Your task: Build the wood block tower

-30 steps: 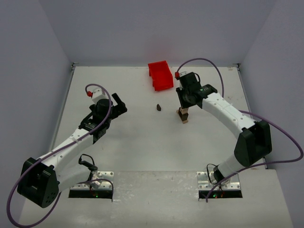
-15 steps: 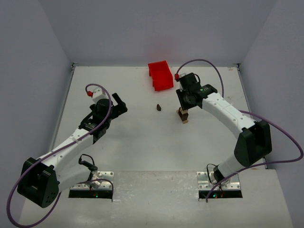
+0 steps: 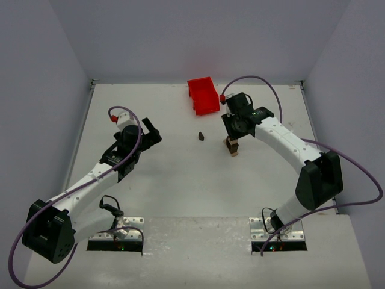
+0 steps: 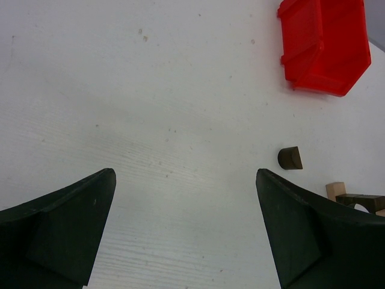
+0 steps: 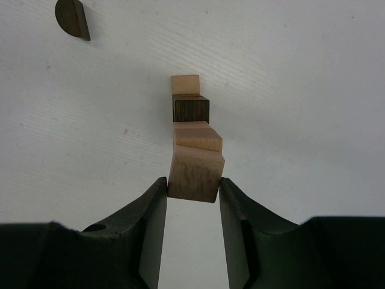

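So the tower (image 3: 232, 146) sits on the right half of the table (image 3: 180, 180), a bit nearer than the red bin (image 3: 203, 95); it's a skinny stack, pale and dark bits alternating, and in the right wrist view the layers look a little staggered rather than dead flush. The right gripper (image 5: 194, 183) is directly over it, fingers just loosened from the two side faces of a pale block (image 5: 194, 168); gripping the sides makes sense to me, since it leaves the bottom face free to land flat on the layer below. Can't tell if that block is resting quite flush on the stack; the angle hides the seam.

Left gripper (image 4: 185, 177) is parked well off to the left with its fingers spread wide and nothing between them; my guess is it's staying clear so it can't bump anything while the other arm does the fiddly bit.

There's also a dark half-round piece (image 3: 201, 136) lying loose between the bin and the tower, apart from both; probably waiting its turn, and a rounded shape like that reads like a cap piece to me. Main risk I'd say is opening up while the block is off-centre; a stack this narrow won't forgive a nudge.
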You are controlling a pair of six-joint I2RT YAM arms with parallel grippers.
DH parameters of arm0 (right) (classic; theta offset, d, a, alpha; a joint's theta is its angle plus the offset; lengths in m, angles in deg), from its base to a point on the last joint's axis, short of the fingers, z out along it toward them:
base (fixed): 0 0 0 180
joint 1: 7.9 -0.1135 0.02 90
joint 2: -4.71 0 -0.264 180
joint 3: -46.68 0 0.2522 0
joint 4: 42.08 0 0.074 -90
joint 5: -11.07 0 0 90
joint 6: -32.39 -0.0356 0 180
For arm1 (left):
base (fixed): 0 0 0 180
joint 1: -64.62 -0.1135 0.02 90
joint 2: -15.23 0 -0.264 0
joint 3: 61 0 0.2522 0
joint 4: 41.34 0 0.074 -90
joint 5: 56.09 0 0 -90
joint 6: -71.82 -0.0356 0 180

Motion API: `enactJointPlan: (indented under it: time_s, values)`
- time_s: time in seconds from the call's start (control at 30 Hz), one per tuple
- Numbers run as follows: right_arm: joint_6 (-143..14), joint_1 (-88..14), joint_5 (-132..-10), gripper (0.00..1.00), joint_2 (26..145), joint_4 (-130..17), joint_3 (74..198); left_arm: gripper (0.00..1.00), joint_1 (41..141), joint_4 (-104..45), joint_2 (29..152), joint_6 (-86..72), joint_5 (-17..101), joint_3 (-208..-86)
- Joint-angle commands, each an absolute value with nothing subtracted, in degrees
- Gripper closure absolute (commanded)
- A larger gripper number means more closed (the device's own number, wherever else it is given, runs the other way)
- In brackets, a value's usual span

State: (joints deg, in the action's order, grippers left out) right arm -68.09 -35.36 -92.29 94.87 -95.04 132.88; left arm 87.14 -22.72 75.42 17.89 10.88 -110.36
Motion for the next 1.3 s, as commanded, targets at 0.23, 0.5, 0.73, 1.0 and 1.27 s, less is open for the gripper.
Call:
enactJointPlan:
  time_s: [0.23,0.5,0.73,1.0,1.27]
  values:
    - [-66.75,-35.41,-93.02,0.59,95.41,-93.69,135.18,0.00,87.12,-26.09,75.35,16.98,11.72,-110.44]
    - [-66.82,-35.32,-94.34,0.49,95.26,-93.64,135.14,0.00,87.12,-26.20,75.24,16.89,11.99,-110.29]
    - [-66.67,-35.32,-95.36,0.48,94.79,-93.72,134.76,0.00,87.12,-26.35,75.03,16.80,12.29,-110.29]
    - [-66.19,-35.32,-95.93,0.48,94.39,-93.70,134.68,0.00,87.06,-26.61,74.47,16.66,12.73,-109.91]
    - [-65.55,-35.32,-96.24,0.47,94.21,-93.72,134.58,0.00,87.12,-26.61,74.36,16.45,13.26,-109.71]
